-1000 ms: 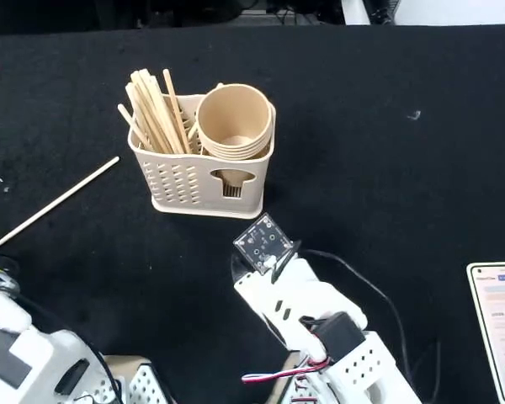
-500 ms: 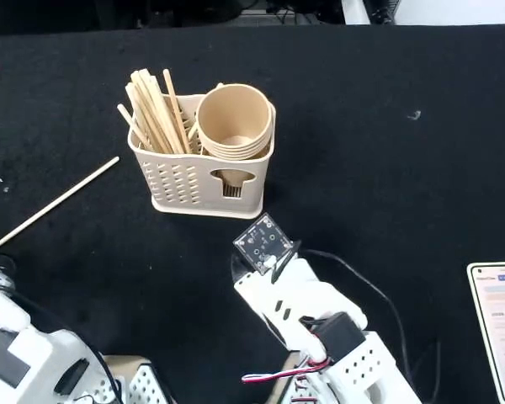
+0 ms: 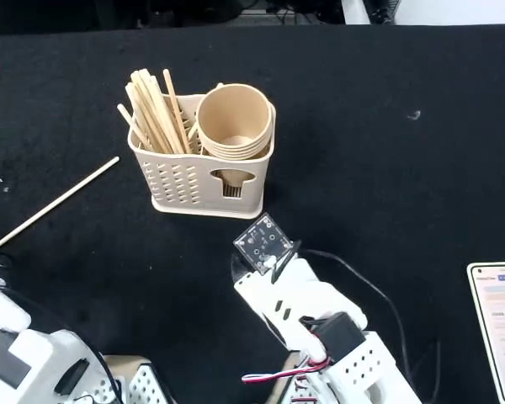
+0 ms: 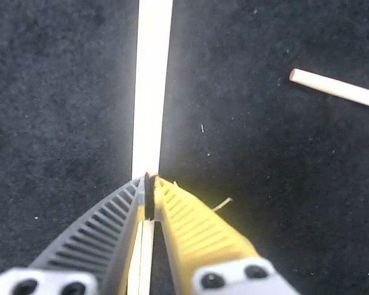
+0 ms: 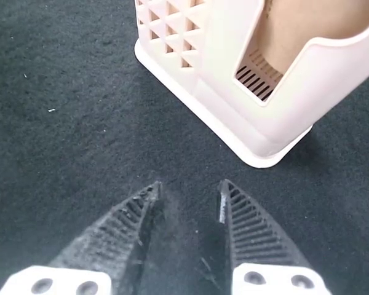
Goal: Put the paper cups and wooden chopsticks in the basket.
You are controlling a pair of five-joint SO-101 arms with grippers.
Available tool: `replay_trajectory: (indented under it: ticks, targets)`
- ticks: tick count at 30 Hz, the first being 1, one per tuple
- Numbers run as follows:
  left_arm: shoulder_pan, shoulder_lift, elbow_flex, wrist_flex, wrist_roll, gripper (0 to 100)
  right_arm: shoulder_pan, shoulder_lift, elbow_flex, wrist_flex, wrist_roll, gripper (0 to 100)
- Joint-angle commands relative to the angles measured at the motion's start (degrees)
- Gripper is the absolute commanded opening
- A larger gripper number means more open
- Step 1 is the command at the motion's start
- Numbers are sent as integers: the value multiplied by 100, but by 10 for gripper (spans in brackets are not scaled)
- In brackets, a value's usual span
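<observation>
Two loose chopsticks, one basket

A robotics lab bench. A table under black cloth carries two white printed arms: the left arm at lower left, the right arm at lower centre with a bare circuit board and loose wires. A lit phone lies at the right edge.

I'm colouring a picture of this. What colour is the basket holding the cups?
The basket is creamy white, and it shows best in the high view.
</observation>
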Motion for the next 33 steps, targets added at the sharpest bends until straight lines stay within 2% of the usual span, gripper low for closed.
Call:
replay_trajectory:
  ticks: [1,5,10,24,28,33]
  targets:
    - [-101,-176,-136,-35,53,30,-79,-92,-48,-114,44,149]
    - [-145,-193,-180,-26,-237,47,-79,-92,-48,-114,44,149]
    - [-145,-185,-400,457,-352,189,-79,-92,-57,-114,44,149]
    - [-549,-141,-734,510,-360,191,-79,-92,-48,-114,44,149]
    - [-488,-35,-514,281,-352,191,-79,-92,-48,-114,44,149]
    - [-409,510,-198,-703,-316,191,-79,-92,-48,-114,44,149]
